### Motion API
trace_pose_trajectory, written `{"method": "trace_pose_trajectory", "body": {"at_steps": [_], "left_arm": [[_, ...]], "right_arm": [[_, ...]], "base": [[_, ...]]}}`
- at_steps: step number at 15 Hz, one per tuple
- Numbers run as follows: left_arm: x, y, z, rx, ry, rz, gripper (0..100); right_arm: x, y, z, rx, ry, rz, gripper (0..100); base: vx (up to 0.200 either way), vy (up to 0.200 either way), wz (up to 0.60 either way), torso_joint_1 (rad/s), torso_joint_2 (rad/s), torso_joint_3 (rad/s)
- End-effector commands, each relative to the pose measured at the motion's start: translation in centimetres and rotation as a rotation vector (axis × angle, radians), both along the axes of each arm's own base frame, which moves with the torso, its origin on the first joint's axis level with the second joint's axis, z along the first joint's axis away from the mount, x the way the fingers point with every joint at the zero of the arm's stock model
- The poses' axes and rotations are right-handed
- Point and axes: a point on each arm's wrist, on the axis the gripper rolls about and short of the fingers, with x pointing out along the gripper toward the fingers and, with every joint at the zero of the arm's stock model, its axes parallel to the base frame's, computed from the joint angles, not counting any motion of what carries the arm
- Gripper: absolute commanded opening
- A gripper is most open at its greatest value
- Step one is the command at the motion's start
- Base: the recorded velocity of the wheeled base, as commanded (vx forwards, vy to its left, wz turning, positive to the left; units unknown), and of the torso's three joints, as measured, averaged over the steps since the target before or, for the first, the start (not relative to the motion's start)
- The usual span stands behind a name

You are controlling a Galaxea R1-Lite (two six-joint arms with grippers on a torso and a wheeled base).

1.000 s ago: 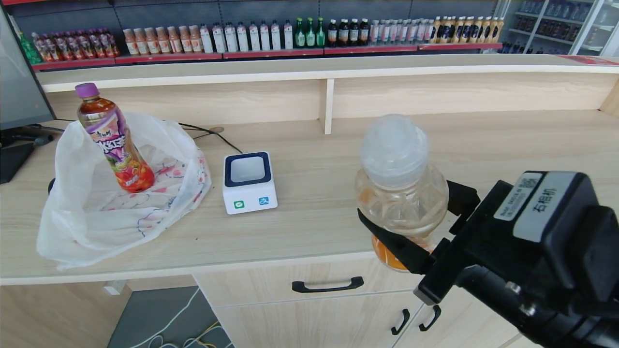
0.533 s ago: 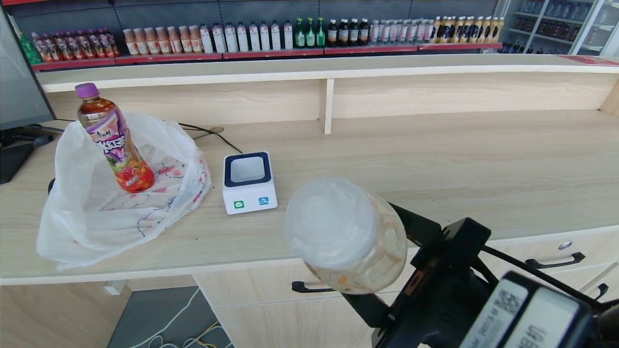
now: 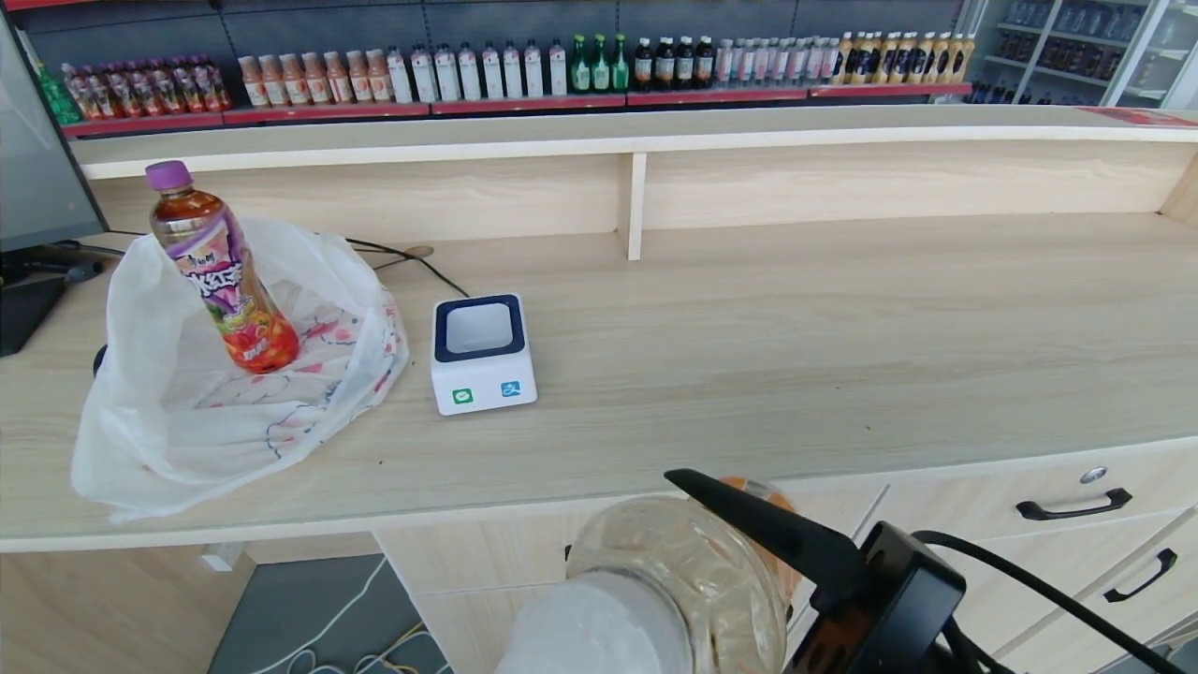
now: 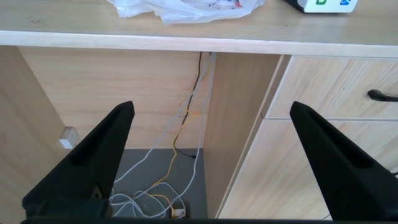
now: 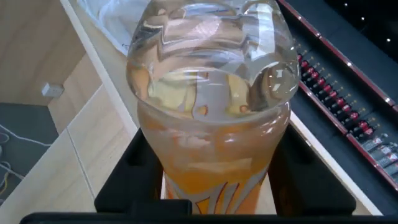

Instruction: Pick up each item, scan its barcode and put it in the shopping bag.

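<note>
Right gripper (image 5: 211,158): closed on the clear bottle (image 3: 683,571), one dark finger pressed to each side of its orange-labelled lower body.
Clear bottle: lower centre of the head view, tipped so its white cap points at the camera. It is held off the counter (image 3: 749,356), in front of and above the front edge, over the drawer fronts (image 3: 992,505).
Left gripper (image 4: 211,109): fingers spread wide with nothing between them. It sits below the counter edge, facing the recess where cables (image 4: 180,124) hang.
Shopping bag (image 3: 168,421): left of the head view, slumped open on the counter. A purple-capped bottle (image 3: 220,271) leans inside it.
Scanner (image 3: 482,351): white box just right of the bag, a small gap between them.
Room: the wood top runs from the scanner to the right frame edge. A raised back ledge with an upright divider (image 3: 636,206) closes the far side.
</note>
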Motion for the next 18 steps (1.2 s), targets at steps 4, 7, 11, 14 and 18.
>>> {"method": "trace_pose_trajectory", "body": {"at_steps": [4, 7, 11, 14, 18], "left_arm": [[0.0, 0.0, 0.0, 0.0, -0.002, 0.001, 100], [0.0, 0.0, 0.0, 0.0, 0.0, 0.001, 100], [0.0, 0.0, 0.0, 0.0, -0.002, 0.001, 100], [0.0, 0.0, 0.0, 0.0, -0.002, 0.001, 100], [0.0, 0.0, 0.0, 0.0, -0.002, 0.001, 100]], "right_arm": [[-0.2, -0.1, 0.4, -0.059, -0.117, -0.029, 0], [-0.4, -0.6, 0.9, -0.105, -0.224, -0.059, 0], [0.4, -0.1, 2.0, -0.154, -0.463, 0.039, 0], [0.6, 0.9, 2.2, -0.142, -0.517, 0.113, 0], [1.1, 2.0, 2.8, -0.133, -0.621, 0.184, 0]], "base": [[0.0, 0.0, 0.0, 0.0, 0.0, 0.0], [0.0, 0.0, 0.0, 0.0, 0.0, 0.0], [0.0, 0.0, 0.0, 0.0, 0.0, 0.0], [0.0, 0.0, 0.0, 0.0, 0.0, 0.0], [0.0, 0.0, 0.0, 0.0, 0.0, 0.0]]}}
